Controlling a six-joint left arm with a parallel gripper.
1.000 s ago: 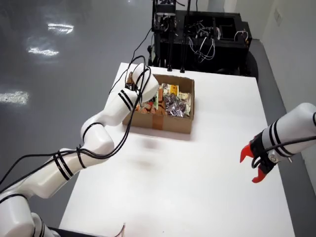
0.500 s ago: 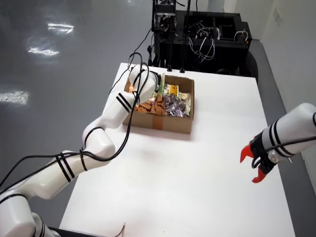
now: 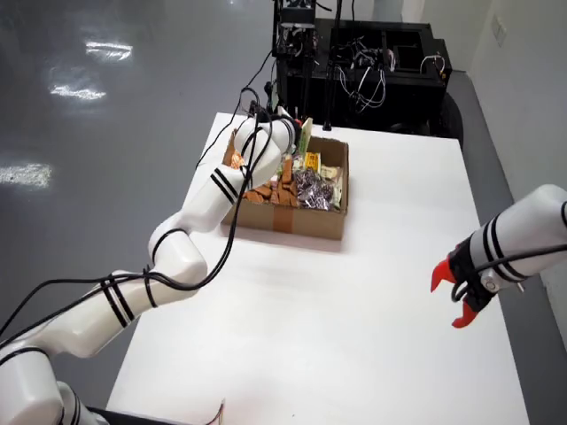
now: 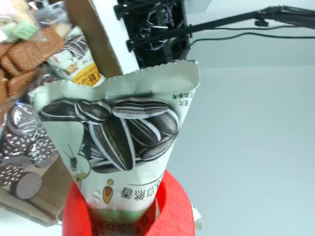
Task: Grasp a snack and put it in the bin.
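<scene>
My gripper (image 4: 123, 219) has red fingers (image 4: 172, 211) and is shut on the lower end of a pale green sunflower-seed packet (image 4: 118, 132). The packet stands upright between them, beside the cardboard bin's wall (image 4: 93, 39). In the overhead view the white working arm reaches over the bin's far edge (image 3: 292, 217), with the gripper (image 3: 291, 140) mostly hidden by the wrist. The packet (image 3: 305, 135) sticks up at the bin's back rim. The bin holds several snacks: brown biscuits (image 4: 24, 54) and dark chocolate cookies (image 4: 19, 147).
The bin stands on a white table (image 3: 354, 310). A second arm with an open red gripper (image 3: 456, 297) hangs still at the table's right side. Black equipment and cables (image 3: 372, 62) stand behind the table's far edge.
</scene>
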